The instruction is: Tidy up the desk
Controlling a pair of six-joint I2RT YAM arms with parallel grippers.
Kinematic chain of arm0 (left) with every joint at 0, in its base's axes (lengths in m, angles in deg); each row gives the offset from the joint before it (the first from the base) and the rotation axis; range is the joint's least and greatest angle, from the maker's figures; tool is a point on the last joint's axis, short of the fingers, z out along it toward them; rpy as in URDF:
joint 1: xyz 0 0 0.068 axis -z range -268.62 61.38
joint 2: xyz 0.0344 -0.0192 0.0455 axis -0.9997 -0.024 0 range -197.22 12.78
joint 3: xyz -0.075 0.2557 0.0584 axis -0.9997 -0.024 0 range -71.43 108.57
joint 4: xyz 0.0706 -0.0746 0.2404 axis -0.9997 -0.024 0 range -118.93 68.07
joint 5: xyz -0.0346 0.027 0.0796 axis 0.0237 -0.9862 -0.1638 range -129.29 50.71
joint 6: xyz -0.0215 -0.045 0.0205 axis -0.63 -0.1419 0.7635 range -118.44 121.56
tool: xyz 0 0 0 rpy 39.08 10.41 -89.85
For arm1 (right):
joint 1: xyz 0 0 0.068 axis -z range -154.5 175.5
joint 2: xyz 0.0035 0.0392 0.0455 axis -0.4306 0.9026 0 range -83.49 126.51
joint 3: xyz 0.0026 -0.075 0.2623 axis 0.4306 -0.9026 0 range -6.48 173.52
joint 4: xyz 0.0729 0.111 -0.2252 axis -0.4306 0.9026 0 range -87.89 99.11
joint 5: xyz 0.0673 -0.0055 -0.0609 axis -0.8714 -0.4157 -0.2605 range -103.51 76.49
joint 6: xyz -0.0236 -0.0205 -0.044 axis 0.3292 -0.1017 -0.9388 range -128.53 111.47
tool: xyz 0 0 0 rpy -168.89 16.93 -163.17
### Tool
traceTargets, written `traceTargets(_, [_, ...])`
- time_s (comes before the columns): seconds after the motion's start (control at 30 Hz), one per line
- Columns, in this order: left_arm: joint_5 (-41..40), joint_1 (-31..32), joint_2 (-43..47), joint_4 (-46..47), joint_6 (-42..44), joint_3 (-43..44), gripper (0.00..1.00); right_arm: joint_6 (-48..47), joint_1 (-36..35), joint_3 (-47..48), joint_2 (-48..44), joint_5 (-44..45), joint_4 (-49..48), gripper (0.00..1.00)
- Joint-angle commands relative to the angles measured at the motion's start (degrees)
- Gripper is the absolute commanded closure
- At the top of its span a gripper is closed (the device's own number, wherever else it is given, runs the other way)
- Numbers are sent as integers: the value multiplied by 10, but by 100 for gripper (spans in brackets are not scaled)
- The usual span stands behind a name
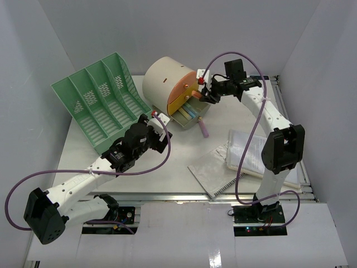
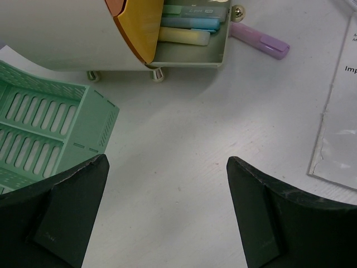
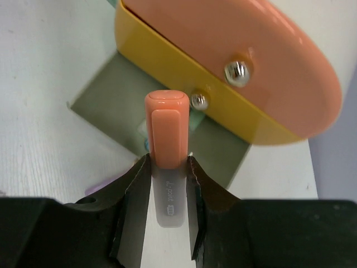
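Note:
On the white desk (image 1: 173, 159) stands a cream drum-shaped drawer unit (image 1: 166, 82) with an orange face (image 3: 251, 50) and a yellow drawer (image 3: 184, 72). Its bottom drawer (image 2: 192, 53) is pulled out and holds green, blue and yellow highlighters. My right gripper (image 3: 166, 167) is shut on an orange-capped highlighter (image 3: 165, 128), held just above that open drawer (image 3: 111, 95). In the top view the right gripper (image 1: 208, 96) sits at the unit's front. A purple highlighter (image 2: 259, 40) lies on the desk beside the drawer. My left gripper (image 2: 167, 162) hangs open over bare desk, holding nothing.
A green slotted file rack (image 1: 100, 100) stands at the back left, close to the left gripper (image 1: 149, 124). Loose papers and a plastic sleeve (image 1: 245, 156) lie at the front right, partly under the right arm. The papers' edge (image 2: 340, 111) shows right of the left gripper.

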Motion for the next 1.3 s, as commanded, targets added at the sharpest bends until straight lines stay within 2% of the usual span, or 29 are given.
traceTargets(0.0, [-14, -2, 9, 12, 6, -8, 2, -26, -45, -42, -4, -33, -78, 92])
traceTargets(0.17, [-12, -3, 5, 13, 7, -9, 2, -76, -54, -45, 16, -10, -86, 91])
traceTargets(0.5, [-11, -5, -1, 12, 9, -9, 2, -81, -59, -38, 61, 46, -123, 77])
traceTargets(0.57, [-10, -6, 0, 12, 8, -9, 2, -82, -61, -37, 66, 54, -123, 69])
traceTargets(0.6, [-10, -6, 0, 12, 8, -9, 2, -82, -62, -38, 67, 57, -123, 56])
traceTargets(0.7, [-10, -6, 1, 12, 8, -9, 2, -74, -63, -57, 60, 75, -133, 37])
traceTargets(0.8, [-8, -7, 1, 11, 8, -8, 2, -56, -64, -74, 44, 86, -147, 27])
traceTargets(0.93, [-7, -7, 4, 10, 9, -7, 2, 9, -63, -91, -1, 93, -151, 24])
traceTargets(1.07, [-7, -7, 12, 8, 8, -5, 2, 147, -54, -141, -68, 89, -157, 23])
traceTargets(1.2, [1, -7, 21, 7, 5, -2, 2, 262, -52, -268, -131, 109, -190, 23])
traceTargets(1.27, [6, -7, 21, 6, 3, -1, 2, 314, -51, -345, -172, 134, -256, 18])
